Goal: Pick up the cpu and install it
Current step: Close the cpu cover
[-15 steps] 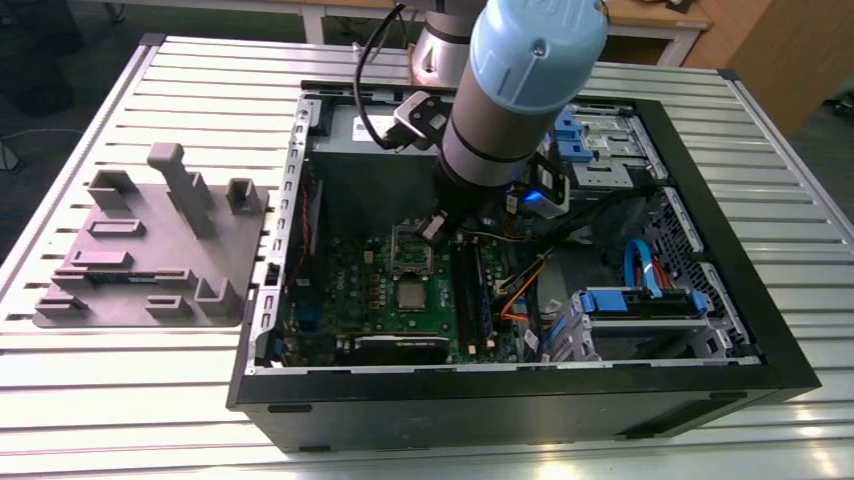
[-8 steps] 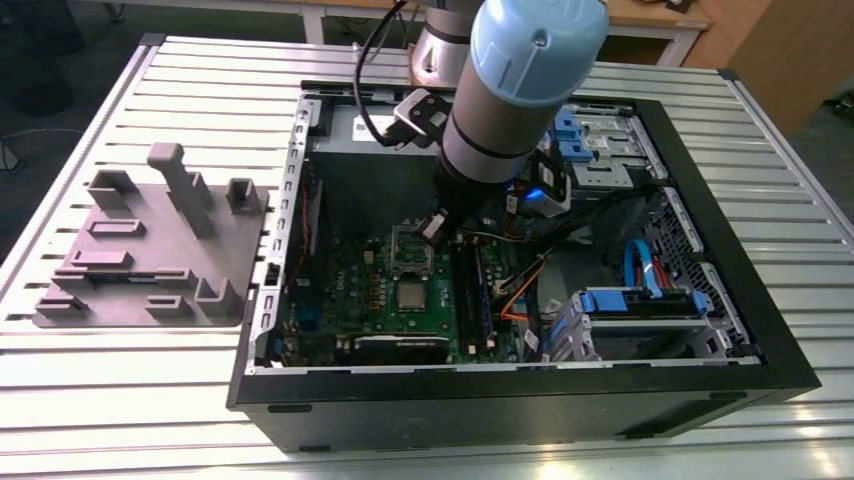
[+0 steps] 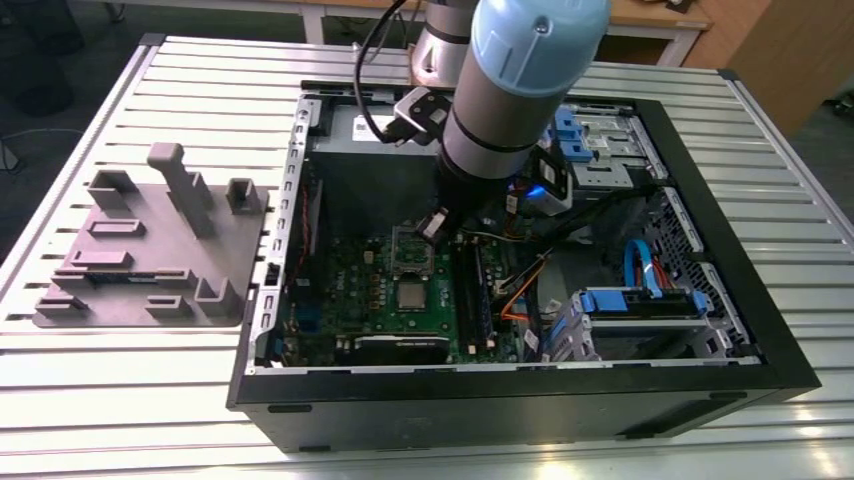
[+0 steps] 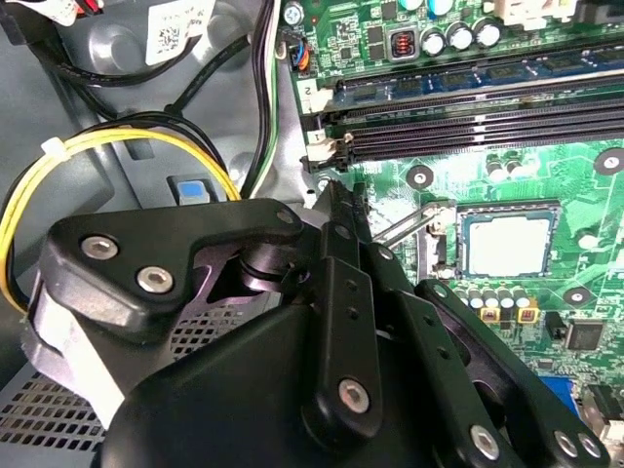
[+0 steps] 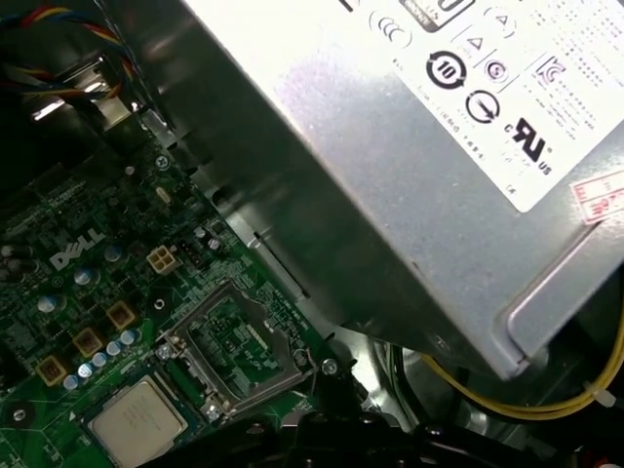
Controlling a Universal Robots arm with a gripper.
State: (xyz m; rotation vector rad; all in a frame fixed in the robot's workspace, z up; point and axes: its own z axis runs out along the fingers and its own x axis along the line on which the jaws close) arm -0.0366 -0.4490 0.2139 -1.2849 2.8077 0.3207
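Lying seemingly socketed, cpu (image 3: 411, 294) near hand (image 3: 434, 231)

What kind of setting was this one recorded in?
Probably a robotics lab bench: an open computer case sits on a slotted metal table, a grey parts holder beside it, and a robot arm reaches into the case.

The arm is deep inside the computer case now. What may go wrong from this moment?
1. The gripper hangs close to the open socket frame; a small slip might bend it.
2. The cpu lies with no frame over it, so a bump might shift it.
3. Yellow cables run beside the gripper and might snag.
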